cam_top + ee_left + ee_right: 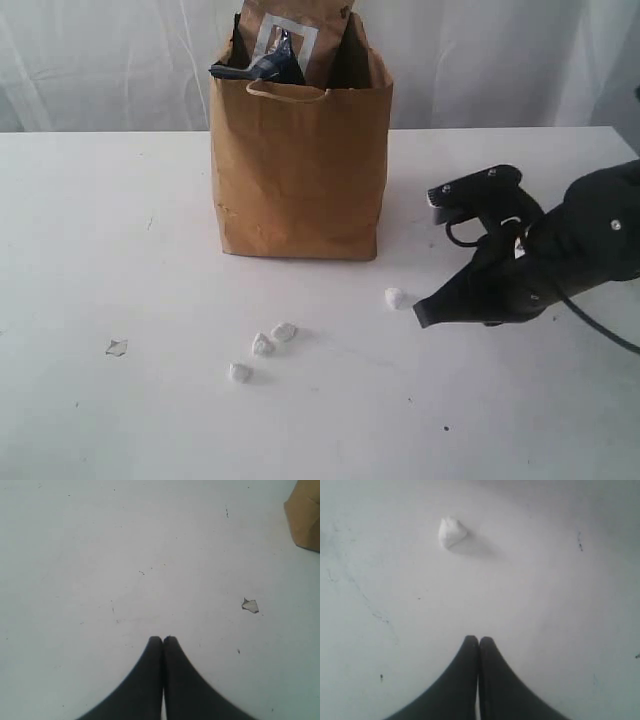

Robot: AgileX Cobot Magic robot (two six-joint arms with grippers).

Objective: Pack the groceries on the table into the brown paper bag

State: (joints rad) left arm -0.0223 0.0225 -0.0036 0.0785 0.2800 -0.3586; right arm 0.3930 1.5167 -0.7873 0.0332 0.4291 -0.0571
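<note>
Bag (pixel 298 170): upright on table (pixel 100 250), towards the back.
Pouch (pixel 300 25): inside bag, top poking out.
Packet (pixel 262 66): inside bag, dark tip at front rim.
Left claw (pixel 163 640): pressed together, pinching nothing, above table.
Right claw (pixel 479 640): pressed together, pinching nothing, low, near white lump (pixel 451 532).
Other lumps (pixel 262 345): three, in front of bag.
</note>
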